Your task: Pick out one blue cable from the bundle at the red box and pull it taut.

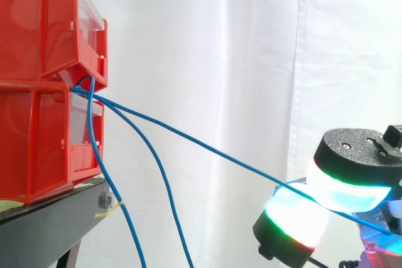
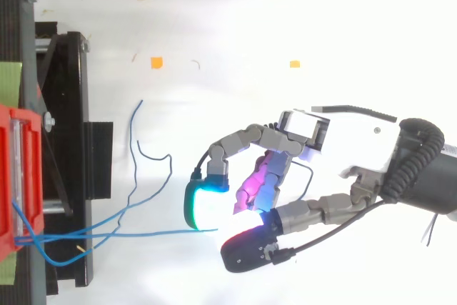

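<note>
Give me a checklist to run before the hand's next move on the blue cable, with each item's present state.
1. Grip: ok. The hand is shut, its pads pinching one blue cable.
2. Tension: ok. That cable runs straight from the red bins to the pads.
3. Other cables out of the pinch: ok. The two loose cables hang down beside the black stand, apart from the hand.
4. Cable's anchor inside the bins: cannot tell, it is hidden.
5. Slack left for further pull: not ok, none shows along the held cable.
</note>
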You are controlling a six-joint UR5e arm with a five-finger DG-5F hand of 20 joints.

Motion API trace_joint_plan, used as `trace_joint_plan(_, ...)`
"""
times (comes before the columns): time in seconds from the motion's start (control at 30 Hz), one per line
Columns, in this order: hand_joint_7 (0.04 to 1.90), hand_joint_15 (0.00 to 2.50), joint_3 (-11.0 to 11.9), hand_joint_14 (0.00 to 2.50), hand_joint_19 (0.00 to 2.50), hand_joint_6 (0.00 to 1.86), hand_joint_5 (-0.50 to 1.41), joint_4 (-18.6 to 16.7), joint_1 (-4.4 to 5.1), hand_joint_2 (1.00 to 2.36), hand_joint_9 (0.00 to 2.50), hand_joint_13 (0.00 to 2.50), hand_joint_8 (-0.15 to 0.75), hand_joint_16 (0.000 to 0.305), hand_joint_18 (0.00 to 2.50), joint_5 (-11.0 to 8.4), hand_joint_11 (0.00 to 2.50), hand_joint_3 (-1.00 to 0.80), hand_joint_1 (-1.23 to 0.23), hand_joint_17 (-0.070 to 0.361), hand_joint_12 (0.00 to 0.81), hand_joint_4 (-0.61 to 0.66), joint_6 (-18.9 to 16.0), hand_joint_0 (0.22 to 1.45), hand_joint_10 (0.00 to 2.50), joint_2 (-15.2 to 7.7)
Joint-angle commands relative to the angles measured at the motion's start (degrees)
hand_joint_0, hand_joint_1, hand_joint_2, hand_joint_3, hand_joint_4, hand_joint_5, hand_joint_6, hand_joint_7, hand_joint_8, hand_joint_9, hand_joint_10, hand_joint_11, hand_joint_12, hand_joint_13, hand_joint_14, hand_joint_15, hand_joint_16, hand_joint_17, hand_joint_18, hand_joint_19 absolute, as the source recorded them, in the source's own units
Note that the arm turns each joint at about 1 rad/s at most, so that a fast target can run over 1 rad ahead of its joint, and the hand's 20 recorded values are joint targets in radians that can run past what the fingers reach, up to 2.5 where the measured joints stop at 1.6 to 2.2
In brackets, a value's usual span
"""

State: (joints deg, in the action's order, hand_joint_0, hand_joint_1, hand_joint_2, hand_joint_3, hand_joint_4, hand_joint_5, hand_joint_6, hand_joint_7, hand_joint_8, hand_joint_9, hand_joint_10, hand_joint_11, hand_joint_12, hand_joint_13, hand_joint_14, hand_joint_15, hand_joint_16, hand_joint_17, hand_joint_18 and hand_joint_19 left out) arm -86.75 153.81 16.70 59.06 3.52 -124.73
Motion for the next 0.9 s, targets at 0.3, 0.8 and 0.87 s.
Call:
trace_joint_plan(0.3,1.10,0.60,0.00,0.02,0.76,0.87,-0.01,0.00,0.00,1.02,1.47,1.10,0.309,0.064,0.93,0.00,0.55,-0.12,-0.81,0.144,0.451,-0.04,0.00,0.63,0.02,0.01)
trace_joint_plan(0.8,1.10,0.61,0.00,0.02,0.77,0.87,-0.01,0.00,0.00,1.02,1.49,1.13,0.317,0.064,0.96,0.00,0.57,-0.13,-0.81,0.144,0.456,-0.04,0.00,0.63,0.02,0.01)
trace_joint_plan(0.87,1.10,0.60,0.00,0.02,0.76,0.87,-0.01,0.00,0.00,1.02,1.49,1.13,0.312,0.064,0.96,0.00,0.56,-0.13,-0.81,0.144,0.453,-0.04,0.00,0.63,0.02,-0.08)
